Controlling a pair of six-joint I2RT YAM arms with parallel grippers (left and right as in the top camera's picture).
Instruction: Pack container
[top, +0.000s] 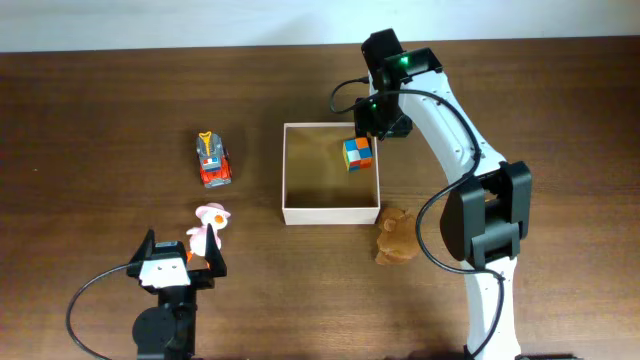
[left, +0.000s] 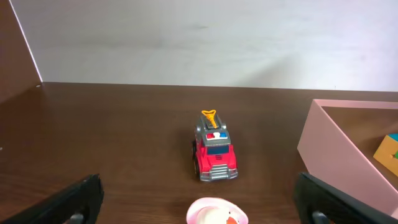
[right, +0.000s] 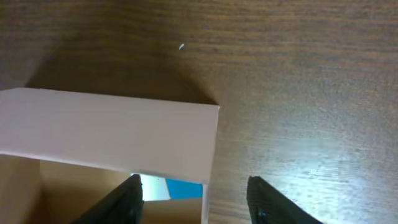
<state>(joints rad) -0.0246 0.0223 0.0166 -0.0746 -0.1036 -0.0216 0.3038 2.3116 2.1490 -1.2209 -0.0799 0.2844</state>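
Note:
The container (top: 330, 214) is a square white-walled box with a tan floor at the table's middle. A multi-coloured cube (top: 357, 153) lies in its far right corner. My right gripper (top: 375, 122) hovers over that corner. In the right wrist view its jaws (right: 193, 183) stand apart across the container's wall (right: 112, 130), and the cube's blue and white face (right: 168, 188) shows low beside the left finger, free of the right one. My left gripper (left: 198, 180) is wide open near the front left, with a duck in a pink hat (left: 216, 213) on the table below and ahead of its fingers, untouched.
A red fire truck (top: 212, 160) stands left of the container, straight ahead of the left gripper (top: 183, 248) and the duck (top: 209, 228). A brown teddy bear (top: 396, 236) lies just off the container's front right corner, left of the right arm's middle joint.

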